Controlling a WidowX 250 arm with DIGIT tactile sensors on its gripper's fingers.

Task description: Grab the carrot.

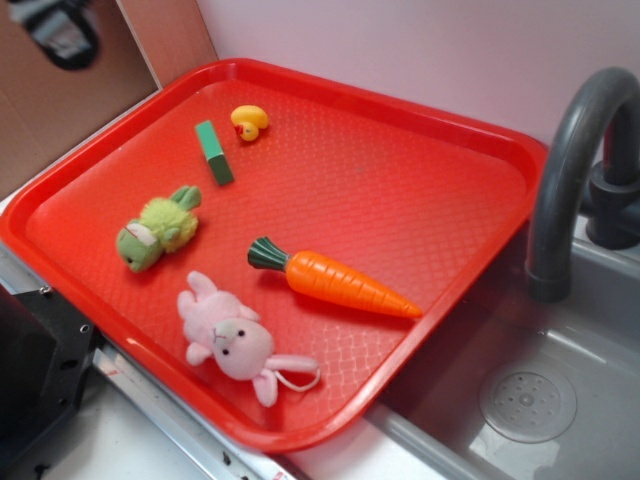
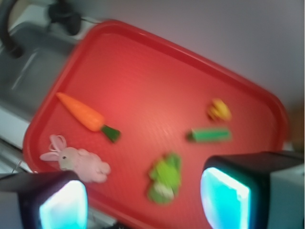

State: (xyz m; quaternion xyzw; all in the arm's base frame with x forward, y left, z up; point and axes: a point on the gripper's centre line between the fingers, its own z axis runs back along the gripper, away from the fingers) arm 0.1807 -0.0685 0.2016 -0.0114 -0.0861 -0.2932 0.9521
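The carrot [image 1: 335,280] is glossy orange with a dark green stub. It lies flat on the red tray [image 1: 400,180], right of centre, its point toward the sink. In the wrist view the carrot [image 2: 86,116] sits at the left and the image is blurred. My gripper [image 2: 143,205] hangs high above the tray's near edge, well away from the carrot. It is open, with only the tray and the green plush showing between its two pads [image 2: 224,198]. In the exterior view, a dark blurred shape at the top left [image 1: 60,32] may be the gripper.
Also on the tray lie a pink plush rabbit [image 1: 232,340], a green plush toy [image 1: 158,228], a green block [image 1: 214,152] and a small yellow duck [image 1: 250,121]. A grey sink [image 1: 530,400] with a dark faucet [image 1: 570,170] stands to the right.
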